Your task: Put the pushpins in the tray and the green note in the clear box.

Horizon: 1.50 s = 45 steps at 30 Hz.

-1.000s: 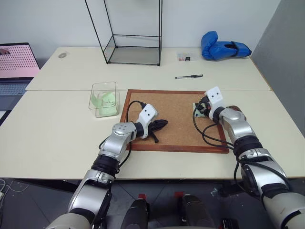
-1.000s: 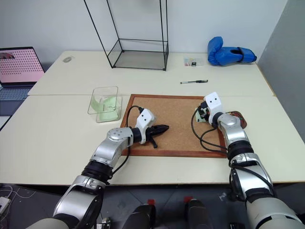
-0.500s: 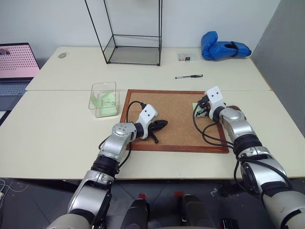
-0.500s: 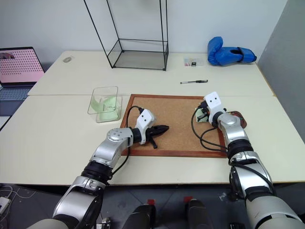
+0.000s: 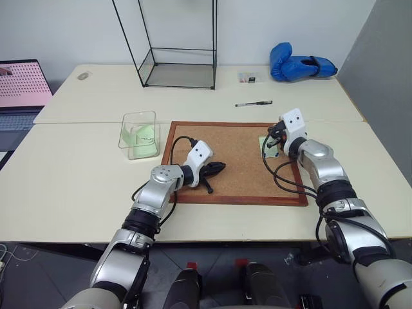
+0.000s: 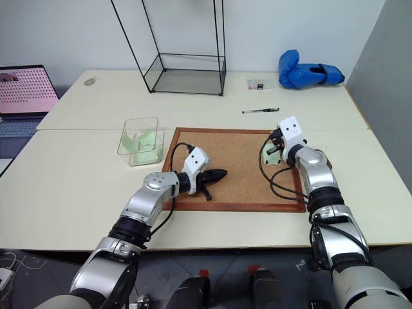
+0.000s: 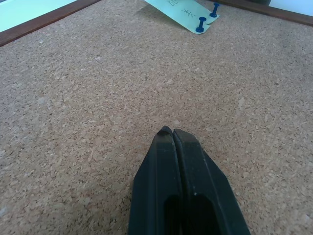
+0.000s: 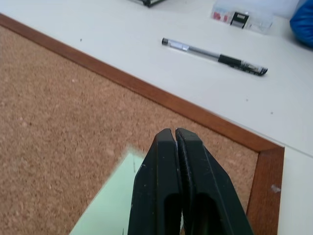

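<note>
The green note (image 7: 183, 10) lies pinned near the far right corner of the corkboard (image 5: 232, 161), with two blue pushpins (image 7: 201, 24) standing in the end of it that faces the left arm. What has just changed is over that note. The right gripper (image 5: 273, 138) was low on the slip with its jaws partly apart a moment ago; now the jaws are pressed together and the hand has come up a little off the paper. My guess is that it has nipped a pin and is drawing it out. The wrist view shows the black tips shut flat with no pin to be made out between them, so I cannot say it got one. Either way the note is not free yet, since those two pins hold it down, and the pins have to come out first.

The left gripper (image 5: 219, 167) rests over the middle of the board, well apart from the note, its jaws closed on nothing.

The clear box (image 5: 138, 134) stands on the worktop just beside the board's left edge, with something pale green already in it.

As for writing, the note carries faint handwritten strokes I cannot read. Beyond the pen (image 5: 253, 103), a small clear case (image 8: 242, 18) has a red and black label, too small to read. The laptop (image 5: 22, 84) at the far left shows rows of marks on pink, also illegible.
</note>
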{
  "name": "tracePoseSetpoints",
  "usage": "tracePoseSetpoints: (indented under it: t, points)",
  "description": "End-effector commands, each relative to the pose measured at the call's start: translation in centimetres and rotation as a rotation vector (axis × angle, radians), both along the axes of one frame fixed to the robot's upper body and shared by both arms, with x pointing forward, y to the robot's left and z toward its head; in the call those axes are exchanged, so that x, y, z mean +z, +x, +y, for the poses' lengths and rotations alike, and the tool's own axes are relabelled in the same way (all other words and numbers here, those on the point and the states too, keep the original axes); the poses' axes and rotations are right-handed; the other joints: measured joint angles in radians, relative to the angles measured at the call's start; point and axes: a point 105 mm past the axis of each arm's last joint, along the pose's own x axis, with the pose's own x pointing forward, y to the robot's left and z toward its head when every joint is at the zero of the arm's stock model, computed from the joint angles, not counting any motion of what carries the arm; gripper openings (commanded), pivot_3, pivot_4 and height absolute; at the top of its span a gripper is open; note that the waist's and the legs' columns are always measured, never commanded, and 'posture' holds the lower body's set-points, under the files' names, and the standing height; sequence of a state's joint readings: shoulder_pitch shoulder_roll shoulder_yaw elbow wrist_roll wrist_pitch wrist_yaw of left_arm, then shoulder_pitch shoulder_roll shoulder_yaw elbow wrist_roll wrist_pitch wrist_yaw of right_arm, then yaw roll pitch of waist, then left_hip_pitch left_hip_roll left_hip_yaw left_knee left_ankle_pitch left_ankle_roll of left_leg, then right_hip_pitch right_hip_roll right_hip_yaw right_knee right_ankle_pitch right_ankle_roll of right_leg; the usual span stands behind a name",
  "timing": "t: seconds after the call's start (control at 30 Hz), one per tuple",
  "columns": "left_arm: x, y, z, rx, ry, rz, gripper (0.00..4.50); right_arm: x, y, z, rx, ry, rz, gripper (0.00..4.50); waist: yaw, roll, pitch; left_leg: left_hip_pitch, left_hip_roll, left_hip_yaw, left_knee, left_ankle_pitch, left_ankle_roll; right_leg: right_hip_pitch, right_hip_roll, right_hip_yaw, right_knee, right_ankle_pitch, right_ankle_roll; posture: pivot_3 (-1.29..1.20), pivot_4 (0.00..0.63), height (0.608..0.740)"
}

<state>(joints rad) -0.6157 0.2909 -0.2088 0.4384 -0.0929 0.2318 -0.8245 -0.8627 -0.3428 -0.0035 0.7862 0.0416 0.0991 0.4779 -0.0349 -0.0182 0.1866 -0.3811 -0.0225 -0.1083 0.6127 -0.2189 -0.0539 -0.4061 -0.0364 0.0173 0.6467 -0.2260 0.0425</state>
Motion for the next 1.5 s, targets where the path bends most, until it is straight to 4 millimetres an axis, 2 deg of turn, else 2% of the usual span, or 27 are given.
tracePoseSetpoints:
  t: [0.03, 0.23, 0.4, 0.6, 0.7, 0.87, 1.1, 1.33, 1.4, 1.5]
  points:
    - [-3.3, -1.0, 0.3, -0.006, 0.078, 0.110, 0.00, 2.2, -0.2, -0.3, -0.004, 0.034, -0.066, 0.01, 0.000, 0.000, 0.000, 0.000, 0.000, 0.000, 0.000, 0.000, 0.000, 0.000, 0.000, 0.000, 0.000, 0.000, 0.000, 0.00, 0.150, 0.740]
    - [-3.3, -1.1, 0.4, -0.003, 0.078, 0.111, 0.00, 4.4, -1.2, -2.0, -0.023, 0.032, -0.126, 0.01, 0.001, 0.000, 0.000, 0.000, 0.000, 0.000, 0.000, 0.000, 0.000, 0.000, 0.000, 0.000, 0.000, 0.000, 0.000, 0.00, 0.150, 0.740]
    - [-3.4, -1.1, 0.4, -0.001, 0.076, 0.113, 0.00, 4.6, -3.2, -4.1, -0.026, -0.087, -0.149, 0.01, 0.002, 0.000, 0.000, 0.000, 0.000, 0.000, 0.000, 0.000, 0.000, 0.000, 0.000, 0.000, -0.001, 0.000, 0.000, 0.00, 0.150, 0.740]
    - [-3.4, -1.1, 0.3, -0.005, 0.074, 0.112, 0.00, 2.4, -5.6, -7.6, -0.062, -0.373, -0.108, 0.01, 0.002, 0.001, -0.001, 0.000, 0.000, 0.000, 0.000, 0.000, 0.000, 0.000, 0.000, 0.000, -0.001, 0.000, 0.000, 0.00, 0.150, 0.740]
    - [-3.4, -1.0, 0.2, -0.009, 0.074, 0.110, 0.00, 0.3, -6.5, -9.1, -0.065, -0.510, -0.040, 0.01, 0.001, 0.002, -0.001, 0.000, 0.000, 0.001, 0.000, 0.000, 0.000, 0.001, 0.000, 0.000, -0.001, 0.000, 0.000, 0.00, 0.150, 0.740]
    - [-3.4, -0.9, 0.1, -0.012, 0.077, 0.105, 0.00, -1.1, -6.7, -10.0, -0.082, -0.580, 0.007, 0.01, 0.001, 0.002, -0.001, 0.001, 0.000, 0.001, 0.000, 0.000, 0.000, 0.001, 0.000, 0.001, -0.001, 0.000, 0.000, 0.00, 0.150, 0.740]
    - [-3.3, -0.9, 0.1, -0.013, 0.078, 0.101, 0.00, -1.4, -6.6, -10.3, -0.094, -0.585, 0.030, 1.33, 0.003, 0.001, -0.002, 0.000, 0.000, 0.001, 0.000, 0.000, 0.000, 0.001, 0.000, 0.000, -0.001, 0.000, 0.000, 0.00, 0.150, 0.740]
    - [-3.4, -0.9, 0.1, -0.012, 0.079, 0.101, 0.00, -0.7, -6.5, -10.4, -0.111, -0.580, 0.011, 2.74, 0.003, 0.001, -0.002, 0.000, 0.000, 0.001, 0.000, 0.000, 0.000, 0.001, 0.000, 0.000, -0.001, 0.000, 0.000, 0.00, 0.150, 0.740]
    - [-3.4, -0.9, 0.1, -0.013, 0.080, 0.100, 0.00, 0.1, -6.4, -10.2, -0.112, -0.551, -0.014, 3.15, 0.003, 0.002, -0.002, 0.000, 0.000, 0.001, 0.000, 0.000, 0.000, 0.001, 0.000, 0.000, -0.001, 0.000, 0.000, 0.00, 0.150, 0.740]
    - [-3.4, -0.8, 0.2, -0.013, 0.080, 0.099, 0.00, 1.0, -6.7, -8.5, -0.045, -0.440, -0.015, 3.69, 0.003, 0.001, -0.002, 0.000, 0.000, 0.001, 0.000, 0.000, 0.000, 0.001, 0.000, 0.000, -0.001, 0.000, 0.000, 0.00, 0.150, 0.740]
